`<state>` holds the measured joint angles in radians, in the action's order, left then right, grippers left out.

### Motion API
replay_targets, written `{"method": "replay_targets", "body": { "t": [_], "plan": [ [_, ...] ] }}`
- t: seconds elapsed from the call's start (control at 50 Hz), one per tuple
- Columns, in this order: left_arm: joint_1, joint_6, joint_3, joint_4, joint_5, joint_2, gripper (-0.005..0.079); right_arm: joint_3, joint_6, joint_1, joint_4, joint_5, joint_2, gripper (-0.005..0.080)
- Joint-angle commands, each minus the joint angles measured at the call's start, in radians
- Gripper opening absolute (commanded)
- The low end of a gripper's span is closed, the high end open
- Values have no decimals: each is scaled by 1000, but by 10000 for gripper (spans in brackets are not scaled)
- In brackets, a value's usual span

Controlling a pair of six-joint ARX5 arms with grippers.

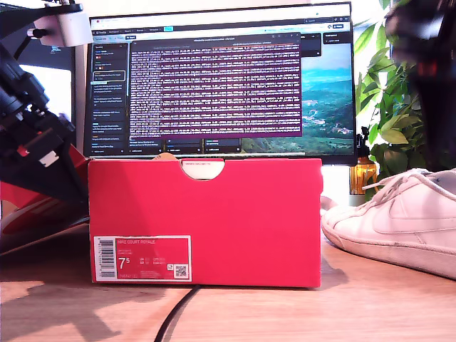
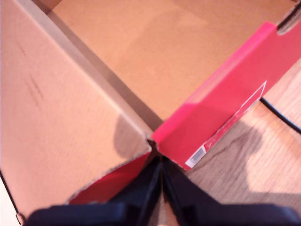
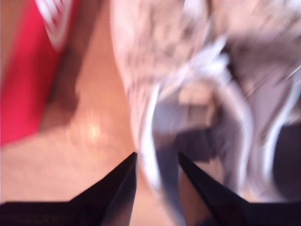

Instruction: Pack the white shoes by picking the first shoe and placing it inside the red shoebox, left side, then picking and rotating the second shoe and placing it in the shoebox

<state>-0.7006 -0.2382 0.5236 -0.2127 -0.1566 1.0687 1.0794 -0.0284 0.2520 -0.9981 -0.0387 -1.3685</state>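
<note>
Box: the bright red cardboard shoebox [image 1: 235,214] sits on the wooden desk [image 1: 320,313], open.
First gripper [image 2: 160,162]: pressed together at the box's corner.
Second gripper [image 3: 156,160]: spread over a white leather shoe [image 3: 188,84].

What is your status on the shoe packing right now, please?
My first gripper shut at the red shoebox corner. My second gripper open over a white shoe. Box interior looks bare.

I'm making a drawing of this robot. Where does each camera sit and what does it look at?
Exterior view: low on the table, facing the red shoebox, a monitor behind; an arm at its left.
First wrist view: above my first gripper, looking into the empty box.
Second wrist view: above my second gripper, over a white shoe, blurred.
All three show the shoebox.
</note>
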Motion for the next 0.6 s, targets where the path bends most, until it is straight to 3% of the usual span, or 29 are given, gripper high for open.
{"method": "replay_targets", "body": {
  "t": [0.0, 0.58],
  "plan": [
    [-3, 6, 8, 12, 0, 4, -18, 5, -6, 6, -14, 14, -14, 242],
    [-3, 6, 8, 12, -1, 4, -18, 5, -25, 16, -14, 39, -191, 255]
  ]
}}
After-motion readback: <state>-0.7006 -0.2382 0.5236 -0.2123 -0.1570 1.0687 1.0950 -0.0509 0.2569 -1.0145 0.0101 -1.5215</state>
